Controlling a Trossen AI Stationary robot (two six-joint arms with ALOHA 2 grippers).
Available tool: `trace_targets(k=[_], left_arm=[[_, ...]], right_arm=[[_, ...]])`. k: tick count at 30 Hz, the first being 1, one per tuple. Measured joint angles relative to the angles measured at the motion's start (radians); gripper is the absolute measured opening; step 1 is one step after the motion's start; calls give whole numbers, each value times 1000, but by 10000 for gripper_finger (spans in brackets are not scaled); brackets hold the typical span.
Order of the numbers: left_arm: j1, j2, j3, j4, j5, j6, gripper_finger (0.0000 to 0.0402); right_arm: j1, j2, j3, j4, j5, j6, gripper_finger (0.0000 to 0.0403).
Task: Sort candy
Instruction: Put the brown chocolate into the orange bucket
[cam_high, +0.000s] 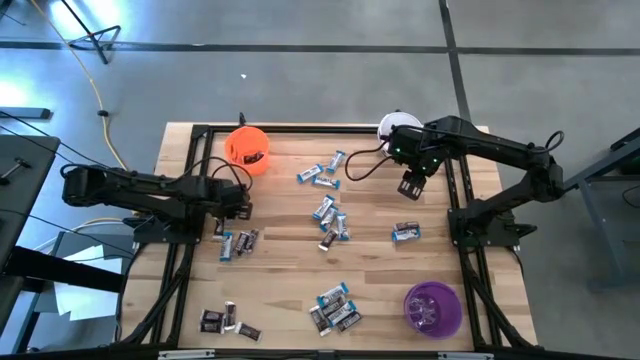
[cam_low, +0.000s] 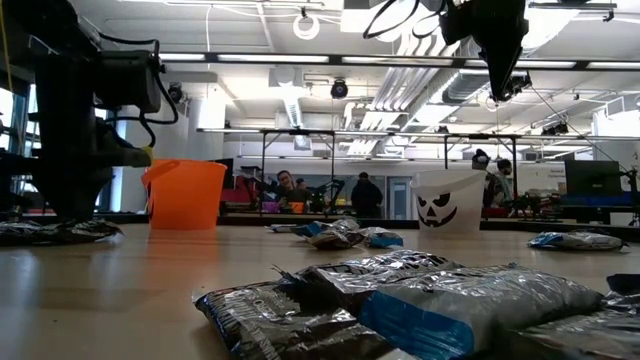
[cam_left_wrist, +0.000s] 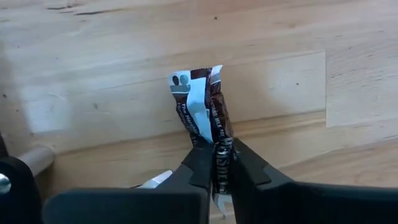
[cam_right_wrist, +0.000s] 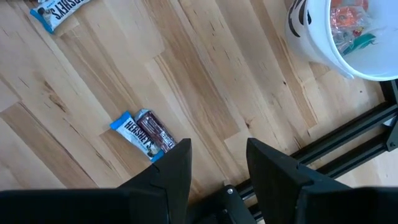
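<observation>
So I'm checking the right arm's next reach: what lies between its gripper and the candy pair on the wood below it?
Bare wood only. In the right wrist view the right gripper, open, hangs above the candy pair.

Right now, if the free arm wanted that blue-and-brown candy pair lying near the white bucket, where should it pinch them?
Probably straight from above, across the narrow width at the middle. The candy pair lies flat on the table, side by side, with bare wood all round. The open right gripper hangs nearby.
</observation>
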Motion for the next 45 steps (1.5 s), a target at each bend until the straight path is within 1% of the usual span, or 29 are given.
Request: trace_targets(k=[3, 7, 11, 14, 18, 20, 26, 28, 30, 32, 35, 39, 41, 45], left_arm=[[0, 1, 17, -1, 3, -1, 14], [0, 3, 70, -1, 49, 5, 11], [0, -2, 165, 0, 53, 63, 9], [0, -11, 254, 1, 24, 126, 9], [0, -24, 389, -9, -40, 220, 8], [0, -30, 461, -11, -83, 276, 8], [0, -36, 684, -64, -265, 500, 8], [0, -36, 764, -74, -324, 578, 8], [4, -36, 840, -78, -370, 648, 8], [13, -37, 915, -84, -392, 709, 8], [25, -49, 1008, -91, -396, 777, 8], [32, -71, 1071, -95, -415, 834, 8], [34, -86, 1089, -101, -448, 866, 8], [35, -115, 1115, -99, -557, 917, 8]], right_arm=[[0, 0, 0, 0, 0, 0, 149], [0, 0, 0, 0, 11, 0, 149], [0, 0, 0, 0, 84, 7, 149], [0, 0, 0, 0, 139, 7, 149], [0, 0, 0, 1, 197, 7, 149], [0, 0, 0, 4, 250, -1, 149], [-10, 0, 1, 60, 533, -12, 149], [-26, 0, 16, 101, 599, -14, 149], [-49, 0, 46, 166, 632, -17, 149], [-81, 0, 87, 233, 634, -18, 149], [-126, 0, 162, 353, 632, -27, 149], [-170, 0, 263, 487, 620, -112, 149], [-188, -1, 310, 534, 579, -155, 149], [-221, 0, 388, 604, 475, -225, 149]])
